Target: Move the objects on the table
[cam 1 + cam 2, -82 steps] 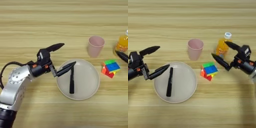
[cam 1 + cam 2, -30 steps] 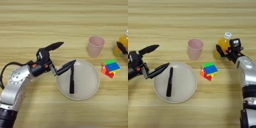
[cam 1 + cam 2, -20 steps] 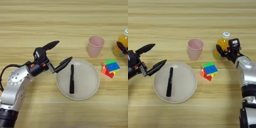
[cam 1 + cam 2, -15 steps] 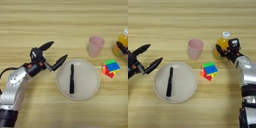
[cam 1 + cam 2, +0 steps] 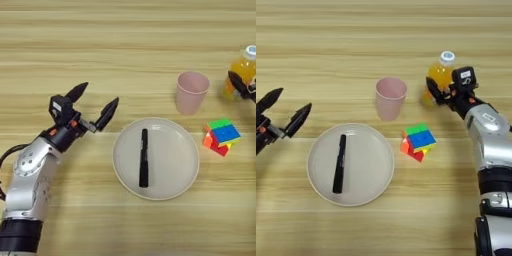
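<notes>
1. At 3 o'clock from the pink cup [image 5: 391, 97], my right pincer [image 5: 438, 90] is pinching the orange-juice bottle [image 5: 439, 76]: one black finger crosses the bottle's lower front, and the other finger is hidden behind it.
2. That bottle stands upright on the counter [image 5: 125, 45], its long axis vertical and its white cap pointing up toward the camera.
3. The cup stands upright too, mouth open to the top, just beyond the 1 o'clock edge of the cream plate [image 5: 172, 175] and apart from it.
4. At 5 o'clock from the cup sits the puzzle cube [image 5: 418, 141], turned cornerwise to the counter's grain, with green and blue faces on top and red and yellow low at its near side. It lies between the plate and my right forearm, touching neither.
5. On the plate lies a black pen [image 5: 144, 157], its long axis running from 12 to 6 o'clock, a touch left of the plate's middle.
6. My left pincer [image 5: 93, 102] hangs at 10 o'clock from the plate, off its rim, fingers spread wide and empty, both tips aimed toward 1 o'clock.
7. Behind it my left arm runs down to 7 o'clock, toward the near left corner.
</notes>
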